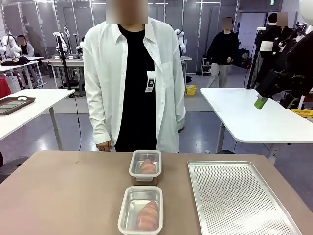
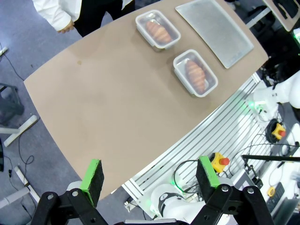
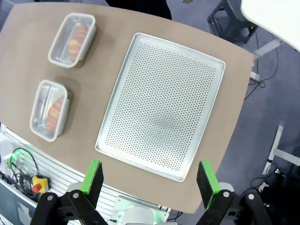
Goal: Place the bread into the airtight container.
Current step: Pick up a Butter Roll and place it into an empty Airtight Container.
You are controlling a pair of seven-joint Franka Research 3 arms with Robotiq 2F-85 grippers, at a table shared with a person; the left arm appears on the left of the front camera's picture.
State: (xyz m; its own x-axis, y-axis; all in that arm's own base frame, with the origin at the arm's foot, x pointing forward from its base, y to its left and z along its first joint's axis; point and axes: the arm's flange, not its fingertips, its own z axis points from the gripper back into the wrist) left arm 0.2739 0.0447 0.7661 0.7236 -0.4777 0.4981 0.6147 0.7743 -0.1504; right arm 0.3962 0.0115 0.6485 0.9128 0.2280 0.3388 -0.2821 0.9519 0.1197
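Two clear airtight containers stand mid-table, one behind the other. The far container (image 1: 132,169) (image 2: 140,21) (image 3: 55,49) holds a brown bread roll (image 1: 147,167). The near container (image 1: 122,215) (image 2: 212,77) (image 3: 36,119) holds another bread roll (image 1: 147,214) (image 2: 194,75) (image 3: 55,110). My left gripper (image 2: 149,177) hangs open high above the table's left side, holding nothing. My right gripper (image 3: 150,178) is open too, high over the tray's near edge; in the front view the right gripper (image 1: 274,101) is raised at the upper right.
A perforated metal tray (image 1: 239,196) (image 2: 215,30) (image 3: 164,103) lies on the table's right half. A person in a white shirt stands at the far edge, one hand (image 1: 103,146) hanging by the side. The left half of the brown table (image 1: 63,196) is bare.
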